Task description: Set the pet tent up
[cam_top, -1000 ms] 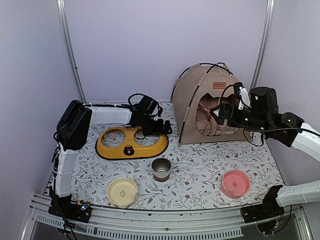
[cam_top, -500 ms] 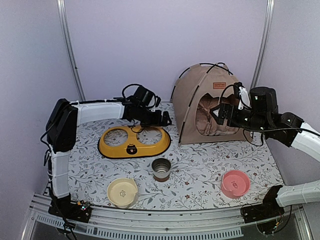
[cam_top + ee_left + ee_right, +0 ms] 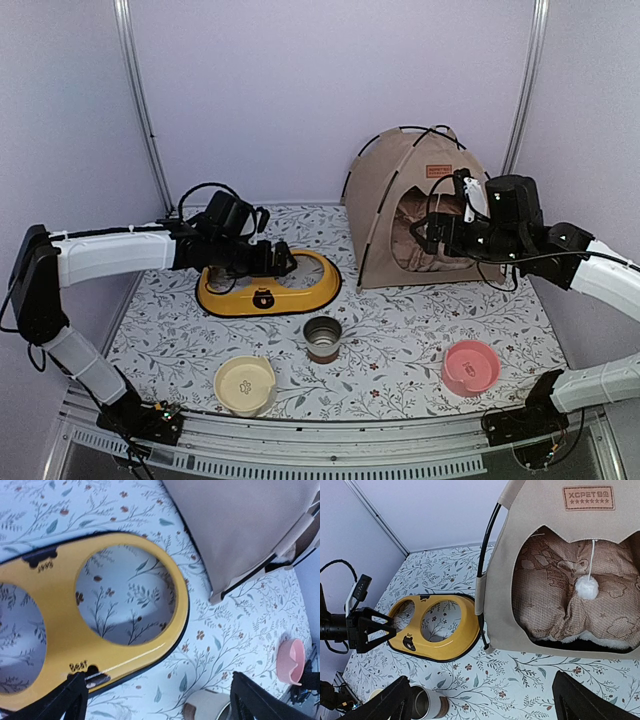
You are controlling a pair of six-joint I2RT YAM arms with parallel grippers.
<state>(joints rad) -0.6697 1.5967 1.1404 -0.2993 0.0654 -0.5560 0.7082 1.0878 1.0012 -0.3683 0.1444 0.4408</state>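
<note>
The tan pet tent [image 3: 395, 195] stands upright at the back right, its black poles crossed at the top. Its brown label [image 3: 588, 498] is above the doorway. A white pom-pom [image 3: 586, 587] hangs in the opening in front of the pinkish patterned cushion [image 3: 555, 595]. My right gripper [image 3: 432, 232] hovers open just in front of the doorway, holding nothing; in the right wrist view the right gripper [image 3: 482, 705] shows only mat between its fingers. My left gripper [image 3: 275, 262] is open over the yellow feeder stand [image 3: 305, 292], left of the tent and apart from it. The tent's side [image 3: 240, 525] shows in the left wrist view.
The yellow two-hole stand [image 3: 55, 645] lies on the floral mat beside the tent's left corner. A steel cup [image 3: 322, 337] stands in front of it, a cream bowl [image 3: 245, 385] at the near left, a pink bowl [image 3: 470, 366] at the near right. Walls close in behind.
My left arm has swung left and its gripper has drawn back from the tent's side to above the yellow stand. The right gripper has shifted slightly left before the doorway.
</note>
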